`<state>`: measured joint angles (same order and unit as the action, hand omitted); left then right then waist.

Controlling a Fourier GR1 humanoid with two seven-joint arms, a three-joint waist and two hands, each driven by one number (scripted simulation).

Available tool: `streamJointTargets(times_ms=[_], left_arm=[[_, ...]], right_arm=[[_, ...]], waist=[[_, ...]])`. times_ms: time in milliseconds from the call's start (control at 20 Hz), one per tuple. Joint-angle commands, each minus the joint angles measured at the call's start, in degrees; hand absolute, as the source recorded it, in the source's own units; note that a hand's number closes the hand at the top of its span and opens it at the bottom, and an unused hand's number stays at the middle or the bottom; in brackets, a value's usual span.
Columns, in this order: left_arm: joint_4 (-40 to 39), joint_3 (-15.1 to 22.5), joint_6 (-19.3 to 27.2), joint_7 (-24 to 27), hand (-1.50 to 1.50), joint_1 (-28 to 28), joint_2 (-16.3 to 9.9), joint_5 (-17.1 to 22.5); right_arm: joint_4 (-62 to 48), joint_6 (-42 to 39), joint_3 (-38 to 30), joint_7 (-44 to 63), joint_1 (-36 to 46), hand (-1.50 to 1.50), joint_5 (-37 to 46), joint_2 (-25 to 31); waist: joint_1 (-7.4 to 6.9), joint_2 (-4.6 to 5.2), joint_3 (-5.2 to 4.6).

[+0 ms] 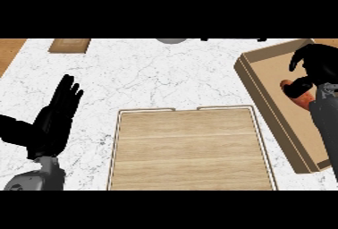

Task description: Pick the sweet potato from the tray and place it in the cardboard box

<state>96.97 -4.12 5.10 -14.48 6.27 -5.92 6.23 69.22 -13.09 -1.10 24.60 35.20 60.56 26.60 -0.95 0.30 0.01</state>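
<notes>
Sweet potato point(298, 95), orange and partly hidden, sits inside the cardboard box point(264, 85) near the counter's right edge, under the right hand point(315, 67). That hand's black fingers are open and clear of the potato, only the thumb showing across its upper part, so the hand is letting the potato go into the box. Whether the potato rests on the floor of the box or is still just above it cannot be told. The right forearm point(323, 129) runs in from the lower right, crossing over the box's near end.

The box lies at an angle, its far end toward the counter's back right corner and its near end toward the front right. Just left of it, in the middle of the counter's front part, lies the wooden tray point(190, 152), with a thin pale rim and nothing on its boards.

The left hand point(56, 116) shows near the counter's left edge, well apart from the tray, fingers straight, spread a little and pointing away from the robot, at rest. A small wooden board point(69, 45) lies at the counter's back left, and part of a grey round object point(171, 40) shows at the back edge.
</notes>
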Motion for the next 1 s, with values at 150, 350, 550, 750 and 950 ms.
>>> streamJointTargets(times_ms=[150, 350, 550, 750, 950], left_arm=[[0.83, -1.22, -1.82, 0.59, 0.0, -1.12, -1.23, 1.16], [-2.02, -1.64, -1.79, 1.71, 0.0, -0.19, -0.96, 1.33], [-0.67, -0.79, -1.37, 2.27, 0.0, -1.36, -0.28, 0.61], [-1.86, -0.4, 0.54, 1.63, 0.0, -0.45, 0.38, -1.12], [-0.67, -0.72, 0.88, -1.16, 0.0, 1.58, -0.12, -0.48]], right_arm=[[-16.61, 8.67, -4.71, -9.53, 5.46, -1.5, -1.97, -0.85], [-10.66, 22.92, -8.58, -16.93, 2.06, -1.5, -5.49, -2.32], [-6.87, 25.57, -14.11, -20.51, 5.31, -1.5, -12.94, -3.4], [-5.25, 19.7, -20.75, -20.59, 7.15, -1.5, -23.71, -3.27], [-3.94, 20.85, -26.65, -20.59, 7.37, -1.5, -33.37, -8.37]], waist=[[0.01, -0.11, 0.01], [0.33, 0.03, 0.1], [0.6, -0.37, 0.07], [1.57, -0.6, 0.04], [1.67, -0.57, 0.09]])
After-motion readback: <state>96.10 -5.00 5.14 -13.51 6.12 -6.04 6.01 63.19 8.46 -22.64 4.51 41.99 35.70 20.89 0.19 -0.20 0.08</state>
